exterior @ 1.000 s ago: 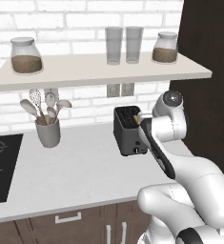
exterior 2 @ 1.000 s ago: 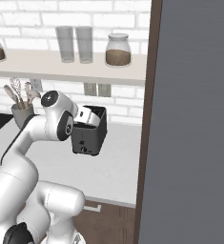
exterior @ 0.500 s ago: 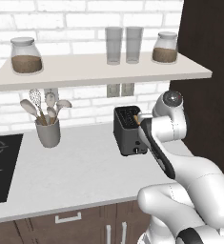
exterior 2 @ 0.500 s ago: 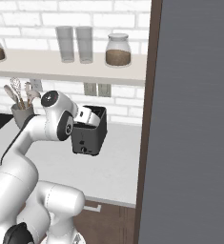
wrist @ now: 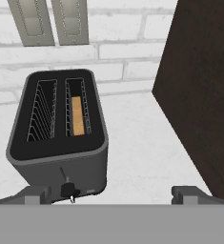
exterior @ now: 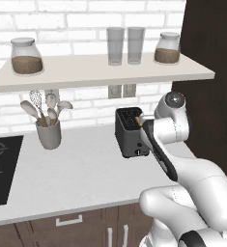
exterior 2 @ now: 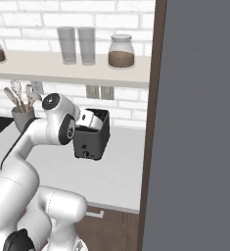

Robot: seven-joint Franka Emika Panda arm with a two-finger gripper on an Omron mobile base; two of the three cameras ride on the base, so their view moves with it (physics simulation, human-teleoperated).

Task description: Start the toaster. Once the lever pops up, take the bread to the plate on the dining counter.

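Nothing has moved: jaws spread wide over the toaster (wrist: 61, 138), gripping nothing; misaligned descent could miss the lever (wrist: 68, 189), leaving bread (wrist: 77, 116) untoasted.

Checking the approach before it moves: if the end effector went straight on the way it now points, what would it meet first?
Most likely the toaster, near its top front edge; the open end effector points at it, though depth is unclear.
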